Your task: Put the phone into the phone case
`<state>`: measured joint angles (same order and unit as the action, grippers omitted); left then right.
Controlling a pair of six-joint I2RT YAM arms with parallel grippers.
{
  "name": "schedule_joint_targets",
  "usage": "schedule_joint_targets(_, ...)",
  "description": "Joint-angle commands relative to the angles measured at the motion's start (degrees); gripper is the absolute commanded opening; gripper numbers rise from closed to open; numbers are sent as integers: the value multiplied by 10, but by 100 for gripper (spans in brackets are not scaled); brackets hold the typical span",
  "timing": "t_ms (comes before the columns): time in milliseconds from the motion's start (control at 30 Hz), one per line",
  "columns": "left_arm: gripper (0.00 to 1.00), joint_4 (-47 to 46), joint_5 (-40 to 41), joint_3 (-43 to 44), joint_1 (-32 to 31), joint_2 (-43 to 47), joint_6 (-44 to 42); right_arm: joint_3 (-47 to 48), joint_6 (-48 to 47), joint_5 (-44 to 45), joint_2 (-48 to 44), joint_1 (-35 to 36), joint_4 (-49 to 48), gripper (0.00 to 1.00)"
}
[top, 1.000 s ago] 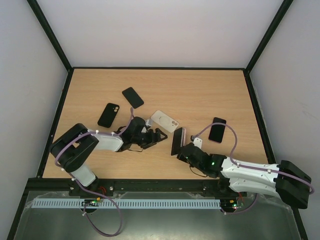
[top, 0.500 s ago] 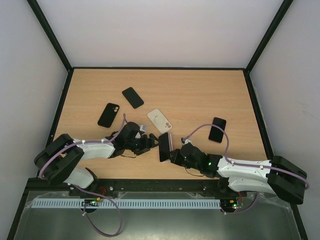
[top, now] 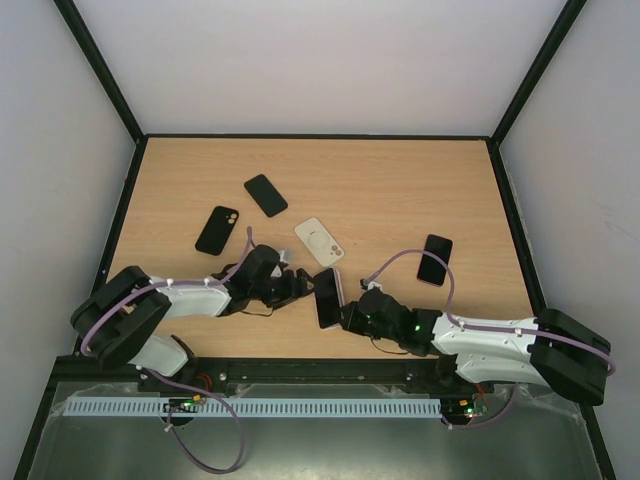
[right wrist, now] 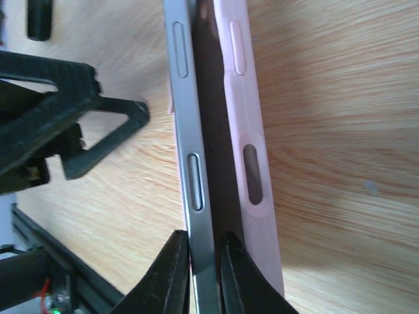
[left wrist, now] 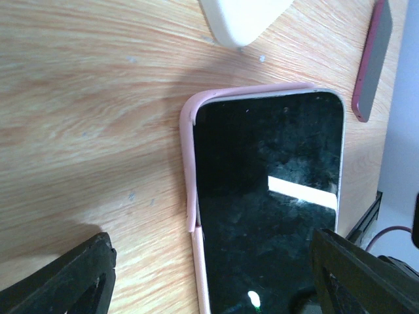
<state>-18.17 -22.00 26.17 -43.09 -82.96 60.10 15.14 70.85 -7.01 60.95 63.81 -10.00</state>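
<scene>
**Seating the phone, one side not yet in**

The step in hand looks like pressing the phone home into its case. At the left, the left gripper [top: 300, 284] lies low over the worktop [top: 400, 190] with its fingers spread wide, one to each side of the phone and touching nothing I can see. Next comes the phone [top: 326, 296], lying screen up near the middle of the worktop's near edge. The pink phone case [left wrist: 190, 163] hugs its top corner, but the lip gapes along one long side. Rightmost, the right gripper [right wrist: 203, 261] is pinched tight on the phone's metal side. The next move probably needs the spread claw to squeeze case and phone together while the other steadies them.
</scene>
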Motion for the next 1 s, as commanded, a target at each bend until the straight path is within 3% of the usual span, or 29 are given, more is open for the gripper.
schedule_joint_targets(0,79,-18,-4,-11,-1,-32,-12,6,-7,29,3,3,74,13)
schedule_joint_targets(400,71,-38,-6,-7,-1,-45,-19,38,-20,84,-31,3,148,27)
schedule_joint_targets(700,63,-48,-7,-4,-2,-59,-17,49,-41,141,-24,-1,150,25)
schedule_joint_targets(967,55,-47,-7,-3,-8,-69,-14,54,-57,122,20,-10,118,25)
